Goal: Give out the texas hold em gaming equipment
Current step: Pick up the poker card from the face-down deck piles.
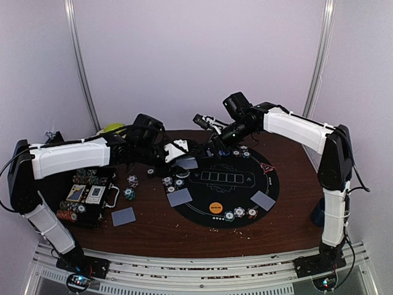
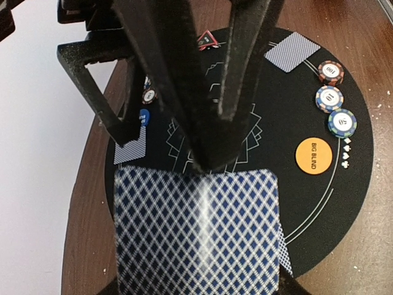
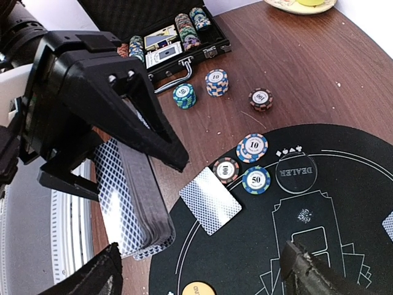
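The left pincer (image 2: 212,147) is clenched on a deck of cards (image 2: 196,233), diamond-patterned backs toward its wrist camera. It holds the deck in the air over the 10 o'clock rim of the round black mat (image 1: 245,195). The right pincer (image 3: 202,276) is released, fingers spread wide with nothing between them, hanging near the deck at its 2 o'clock.

On the mat under the deck lies a single card (image 3: 210,200), back up. A cluster of chips marked 100, 10 and 50 (image 3: 253,147) sits just beside it, next to the clear dealer disc (image 3: 296,172). At the mat's 6 o'clock sits the orange big-blind disc (image 1: 215,208). A row of three chips (image 1: 239,212) is at 5 o'clock and a second card (image 1: 263,200) at 4 o'clock.

Off the mat at 8 o'clock, a third card (image 1: 123,216) lies on the bench (image 1: 184,236). The open chip case (image 1: 86,196) stands at 9 o'clock, with loose chip stacks (image 3: 216,82) between it and the mat.
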`<move>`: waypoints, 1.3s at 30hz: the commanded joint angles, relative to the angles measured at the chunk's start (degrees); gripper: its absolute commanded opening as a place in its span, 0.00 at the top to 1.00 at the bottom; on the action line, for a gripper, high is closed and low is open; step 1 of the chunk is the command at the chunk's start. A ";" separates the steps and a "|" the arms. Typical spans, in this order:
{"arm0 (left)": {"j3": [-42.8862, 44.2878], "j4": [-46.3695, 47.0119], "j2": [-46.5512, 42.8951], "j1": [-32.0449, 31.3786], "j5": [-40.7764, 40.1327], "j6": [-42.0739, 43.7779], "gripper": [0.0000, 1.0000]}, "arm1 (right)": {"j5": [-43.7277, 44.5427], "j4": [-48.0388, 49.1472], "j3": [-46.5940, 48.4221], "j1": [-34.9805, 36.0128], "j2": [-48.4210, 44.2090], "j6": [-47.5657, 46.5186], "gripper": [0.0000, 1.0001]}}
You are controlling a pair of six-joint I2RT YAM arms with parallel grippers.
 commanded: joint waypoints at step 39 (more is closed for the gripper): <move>-0.03 -0.98 0.48 -0.86 5.81 2.38 0.95 | 10.28 -3.74 4.82 1.64 1.61 -6.15 0.44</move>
